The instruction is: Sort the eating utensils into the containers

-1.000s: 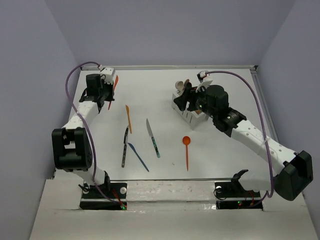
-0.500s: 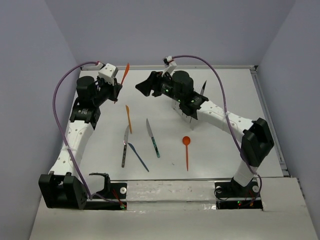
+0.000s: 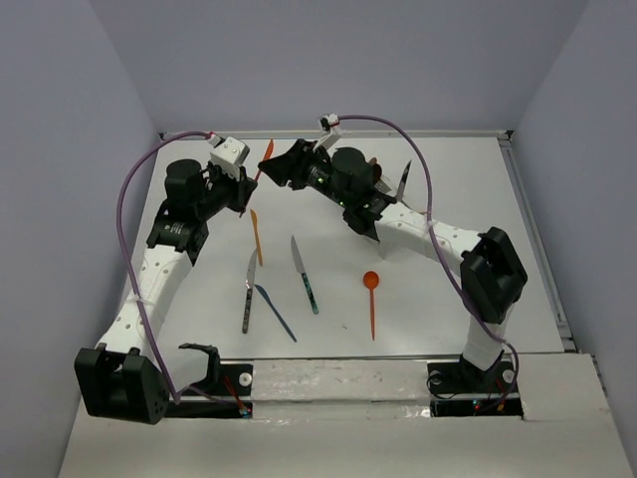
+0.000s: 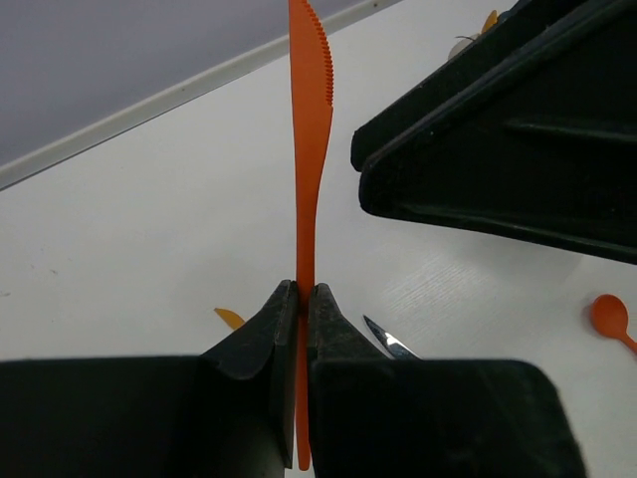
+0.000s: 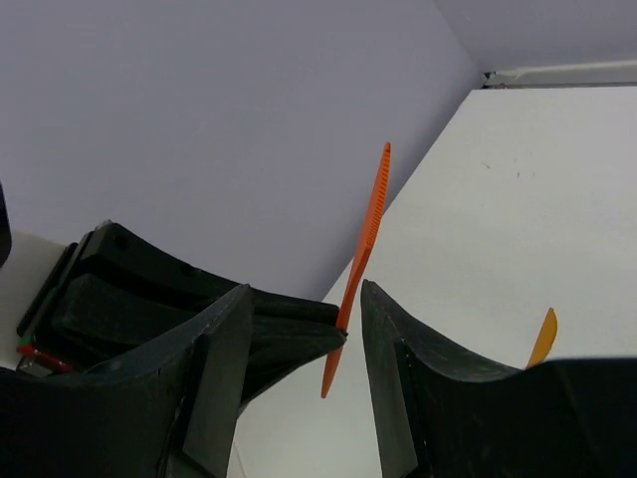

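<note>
My left gripper is shut on the handle of an orange plastic knife and holds it upright above the far left of the table. It shows in the left wrist view between the shut fingers. My right gripper is open and faces the left one. In the right wrist view the orange knife stands between its spread fingers, untouched. The white caddy is mostly hidden behind my right arm. A knife sticks up from it.
On the table lie an orange-yellow knife, a dark-handled silver knife, a blue knife, a silver-bladed knife and an orange spoon. The back wall is close behind both grippers.
My right arm has swung left from the caddy to the left gripper, its jaws open. My left arm has lifted the orange knife and moved it right, toward the right gripper.
</note>
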